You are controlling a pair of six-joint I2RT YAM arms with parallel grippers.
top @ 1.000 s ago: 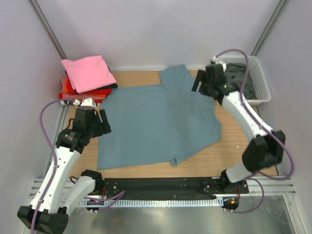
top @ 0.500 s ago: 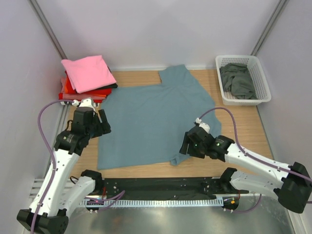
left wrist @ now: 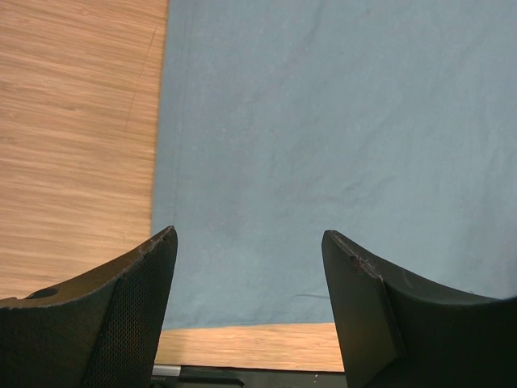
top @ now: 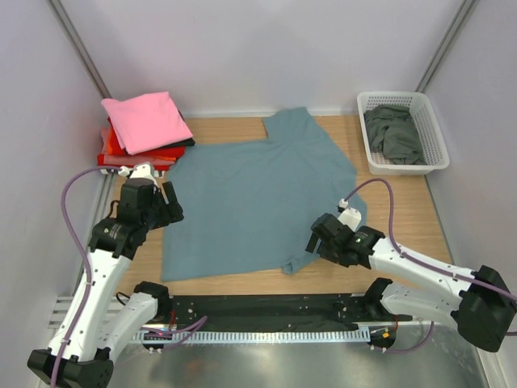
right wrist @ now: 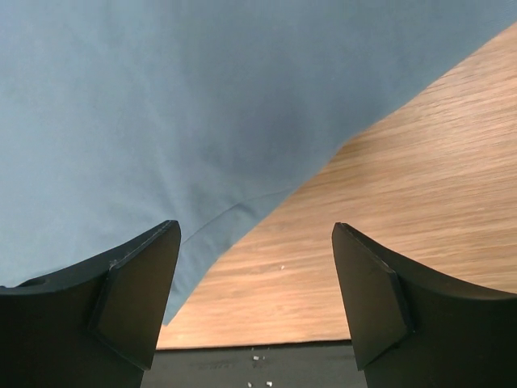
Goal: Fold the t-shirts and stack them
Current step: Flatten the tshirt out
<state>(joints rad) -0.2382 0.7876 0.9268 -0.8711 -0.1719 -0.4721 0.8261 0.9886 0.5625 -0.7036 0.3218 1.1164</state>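
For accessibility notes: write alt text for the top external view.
A large slate-blue t-shirt lies spread flat on a wooden table, the open left gripper at its left edge and the open right gripper at its near right corner. A pink shirt tops a folded stack far left; a white basket far right holds a dark shirt.

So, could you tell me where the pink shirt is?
In the top view, the pink shirt tops the folded stack at the far left corner, beyond the left hand.

Blue shirt [top: 258, 202] lies spread flat mid-table [top: 396, 218]. Pink shirt [top: 145, 120] sits folded atop a red one [top: 121, 150] at the far left corner. Grey-green shirt [top: 394, 133] lies crumpled in the basket [top: 437, 144], far right.
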